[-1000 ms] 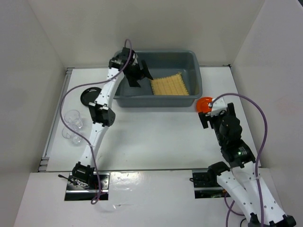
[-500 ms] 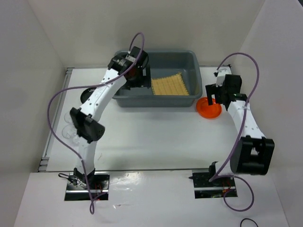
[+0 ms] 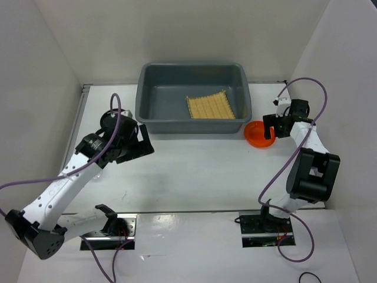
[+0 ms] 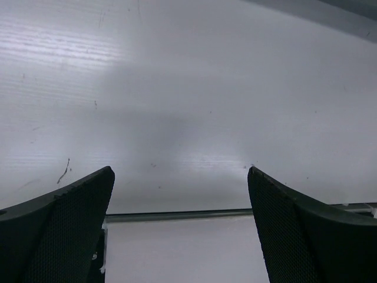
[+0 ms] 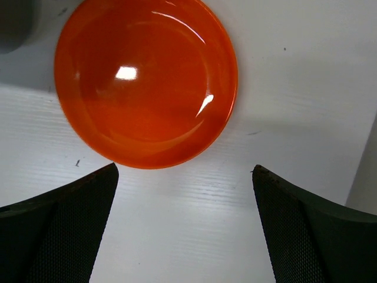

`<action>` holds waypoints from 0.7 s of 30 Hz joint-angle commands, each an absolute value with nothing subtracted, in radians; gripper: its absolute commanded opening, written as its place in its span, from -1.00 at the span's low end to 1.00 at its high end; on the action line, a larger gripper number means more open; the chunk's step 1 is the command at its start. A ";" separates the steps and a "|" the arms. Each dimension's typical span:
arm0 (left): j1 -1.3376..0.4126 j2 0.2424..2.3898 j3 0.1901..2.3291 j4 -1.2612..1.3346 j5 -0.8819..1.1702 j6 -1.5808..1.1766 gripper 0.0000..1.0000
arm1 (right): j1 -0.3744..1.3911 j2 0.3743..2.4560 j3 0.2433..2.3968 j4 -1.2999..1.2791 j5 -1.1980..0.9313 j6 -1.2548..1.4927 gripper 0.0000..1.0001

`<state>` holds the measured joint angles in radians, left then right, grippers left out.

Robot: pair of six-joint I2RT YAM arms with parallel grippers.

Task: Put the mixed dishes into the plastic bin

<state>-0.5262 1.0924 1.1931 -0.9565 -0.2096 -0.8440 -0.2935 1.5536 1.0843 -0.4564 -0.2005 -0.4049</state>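
The grey plastic bin [image 3: 177, 125] stands at the back of the table with the tan woven mat [image 3: 210, 106] lying flat inside it on the right. The orange plate [image 3: 258, 134] sits on the table just off the bin's right front corner. My right gripper [image 3: 271, 126] hovers open over the plate's right edge. In the right wrist view the orange plate [image 5: 146, 82] lies just beyond the open right gripper [image 5: 184, 171], untouched. My left gripper [image 3: 144, 144] is open in front of the bin's left corner. In its wrist view the left gripper [image 4: 179, 171] has only bare table between its fingers. The black plate and the glasses are hidden.
White walls close in the table on the left, back and right. The right wall runs close beside the right gripper. The left arm [image 3: 65, 183] stretches across the left side of the table. A corner of the bin [image 5: 15, 23] shows in the right wrist view.
The left arm has pulled out of the bin, leaving the mat inside, and swung up to the left front. The right gripper has come down, staying by the orange plate.
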 commanded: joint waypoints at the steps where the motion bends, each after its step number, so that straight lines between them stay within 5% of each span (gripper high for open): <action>1: -0.535 1.028 1.140 -0.931 -0.167 -0.899 1.00 | -0.356 1.655 1.120 -0.429 -0.291 -0.436 0.98; 5: -0.535 0.960 1.112 -0.965 -0.158 -0.936 1.00 | -0.442 1.900 1.316 -0.572 -0.442 -0.405 0.94; 13: -0.535 0.940 1.112 -0.988 -0.140 -0.946 1.00 | -0.453 2.020 1.348 -0.564 -0.520 -0.356 0.91; 21: -0.535 0.940 1.112 -0.988 -0.130 -0.976 1.00 | -0.462 2.160 1.368 -0.632 -0.683 -0.356 0.15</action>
<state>-0.5320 0.9470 1.1122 -0.9874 -0.1421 -0.9489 -0.4675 2.0548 1.3983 -0.5186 -0.6212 -0.3656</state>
